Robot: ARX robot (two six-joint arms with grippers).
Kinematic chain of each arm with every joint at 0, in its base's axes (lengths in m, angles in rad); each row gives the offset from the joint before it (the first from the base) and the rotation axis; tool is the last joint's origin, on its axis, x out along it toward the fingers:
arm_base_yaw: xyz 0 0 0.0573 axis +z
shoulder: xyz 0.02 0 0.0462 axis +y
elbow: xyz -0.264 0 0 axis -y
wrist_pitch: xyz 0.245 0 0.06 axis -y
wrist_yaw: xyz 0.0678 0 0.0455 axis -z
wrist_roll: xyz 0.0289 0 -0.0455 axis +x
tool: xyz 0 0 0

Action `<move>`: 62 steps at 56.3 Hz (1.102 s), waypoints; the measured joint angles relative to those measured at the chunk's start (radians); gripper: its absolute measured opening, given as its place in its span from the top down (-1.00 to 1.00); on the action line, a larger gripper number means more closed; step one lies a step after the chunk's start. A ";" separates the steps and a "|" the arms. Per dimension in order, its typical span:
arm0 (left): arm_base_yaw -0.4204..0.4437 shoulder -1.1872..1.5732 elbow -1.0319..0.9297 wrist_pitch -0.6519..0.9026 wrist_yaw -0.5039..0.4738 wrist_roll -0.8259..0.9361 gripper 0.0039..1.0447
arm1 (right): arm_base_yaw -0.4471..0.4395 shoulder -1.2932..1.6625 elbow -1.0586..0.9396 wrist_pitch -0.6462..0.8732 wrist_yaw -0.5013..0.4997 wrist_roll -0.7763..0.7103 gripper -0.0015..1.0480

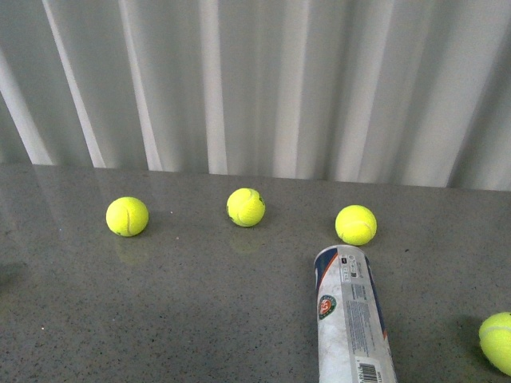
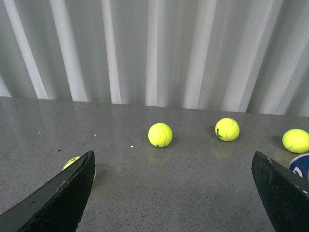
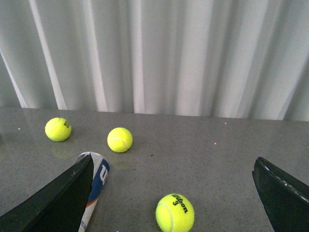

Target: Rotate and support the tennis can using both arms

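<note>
The tennis can (image 1: pixel 351 319) lies on its side on the grey table, lower right of the front view, label and barcode up, its end pointing away from me. In the right wrist view the can (image 3: pixel 96 183) shows partly behind one finger. In the left wrist view only its end (image 2: pixel 300 166) peeks at the edge. My left gripper (image 2: pixel 171 193) is open and empty above bare table. My right gripper (image 3: pixel 171 193) is open and empty, with a yellow ball (image 3: pixel 175 212) between the fingers' lines. Neither arm shows in the front view.
Three yellow tennis balls (image 1: pixel 127 216) (image 1: pixel 246 207) (image 1: pixel 356 224) lie in a row beyond the can; a fourth (image 1: pixel 498 341) lies at the right edge. A ball (image 2: pixel 72 163) sits partly behind the left gripper's finger. White pleated curtain backs the table.
</note>
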 joint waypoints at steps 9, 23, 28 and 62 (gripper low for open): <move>0.000 0.000 0.000 0.000 0.000 0.000 -0.87 | -0.091 0.516 0.276 0.181 -0.117 0.036 -0.86; 0.000 0.000 0.000 0.000 0.000 0.000 -0.87 | -0.046 1.187 0.657 0.217 -0.002 0.277 -0.86; 0.000 0.000 0.000 0.000 0.000 0.000 -0.87 | 0.017 1.394 0.753 0.133 0.011 0.341 -0.86; 0.000 0.000 0.000 0.000 0.000 0.000 -0.87 | 0.288 1.891 1.007 -0.091 -0.123 0.530 -0.86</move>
